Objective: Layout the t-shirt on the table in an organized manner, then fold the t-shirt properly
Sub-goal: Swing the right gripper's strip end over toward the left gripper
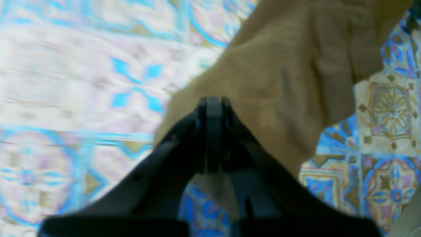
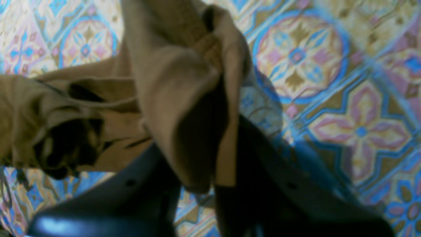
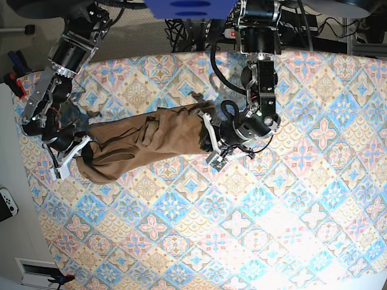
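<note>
The tan-brown t-shirt (image 3: 151,142) lies bunched and stretched in a long band across the left half of the table (image 3: 272,229). My left gripper (image 3: 208,138) is at the band's right end. In the left wrist view its jaws (image 1: 213,107) are pressed together at the edge of the t-shirt (image 1: 283,82), which rises away from the patterned table (image 1: 65,98). At the band's left end is my right gripper (image 3: 84,154). The right wrist view shows a thick fold of the t-shirt (image 2: 184,98) draped through that gripper (image 2: 204,158), hiding its tips.
Cables and arm mounts (image 3: 260,24) crowd the table's far edge. Red-handled tools (image 3: 15,84) and a white controller (image 3: 6,202) lie off the table's left side. The patterned cloth runs on to the right and front.
</note>
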Robot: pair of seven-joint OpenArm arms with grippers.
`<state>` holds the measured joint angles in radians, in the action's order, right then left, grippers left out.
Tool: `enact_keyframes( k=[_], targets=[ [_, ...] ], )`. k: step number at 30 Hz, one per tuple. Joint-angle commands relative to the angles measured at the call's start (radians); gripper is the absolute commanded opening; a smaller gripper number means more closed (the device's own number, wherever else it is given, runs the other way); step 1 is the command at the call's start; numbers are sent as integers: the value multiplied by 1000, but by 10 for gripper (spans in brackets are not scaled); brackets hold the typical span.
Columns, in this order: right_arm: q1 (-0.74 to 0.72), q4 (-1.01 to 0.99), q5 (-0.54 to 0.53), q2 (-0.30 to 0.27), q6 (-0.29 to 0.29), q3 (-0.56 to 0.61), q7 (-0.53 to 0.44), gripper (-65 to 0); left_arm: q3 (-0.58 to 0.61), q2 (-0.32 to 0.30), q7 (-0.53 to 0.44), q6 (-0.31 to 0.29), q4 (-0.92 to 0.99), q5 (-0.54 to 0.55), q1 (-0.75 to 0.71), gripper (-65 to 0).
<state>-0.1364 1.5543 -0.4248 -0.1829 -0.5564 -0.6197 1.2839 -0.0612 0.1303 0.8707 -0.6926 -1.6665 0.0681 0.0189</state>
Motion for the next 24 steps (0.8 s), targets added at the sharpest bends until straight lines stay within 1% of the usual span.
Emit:
enact_keyframes(
  k=[1,5,7,8,9,11,12,16,20,24],
  targets=[
    [-19,22,-22,-14,-3,-2,-14,-650,5,-5,-15,-6,-37,16,-1,-650],
    [-18,50,-22,-13,-3,2,-13,-650,7,-37,-15,-6,-74,8,-35,-650],
    [-16,88,-22,-13,-1,40,-13,-650,7,-79,-15,-6,-71,8,-50,-650],
    [-16,108,-22,-13,14,62,-13,-650,7,-93,-15,-6,-62,11,-61,-650],
    [-16,133,-22,-13,43,83,-13,-650,7,-103,-18,-6,-50,16,-70,-650],
    [-15,185,-22,-13,131,134,-14,-650,5,-122,-20,-6,-24,17,-75,-650],
    [-15,214,-22,-13,152,162,-14,-650,5,-131,-21,-6,-5,17,-75,-650],
    [-15,255,-22,-13,157,235,-14,-650,5,-133,-23,-6,67,17,-67,-650],
    [-15,263,-22,-8,158,277,-14,-650,5,-120,-43,-6,95,17,-56,-650],
    [-13,265,-22,27,160,320,-14,-650,14,-105,-84,-6,142,11,-55,-650]
  ],
)
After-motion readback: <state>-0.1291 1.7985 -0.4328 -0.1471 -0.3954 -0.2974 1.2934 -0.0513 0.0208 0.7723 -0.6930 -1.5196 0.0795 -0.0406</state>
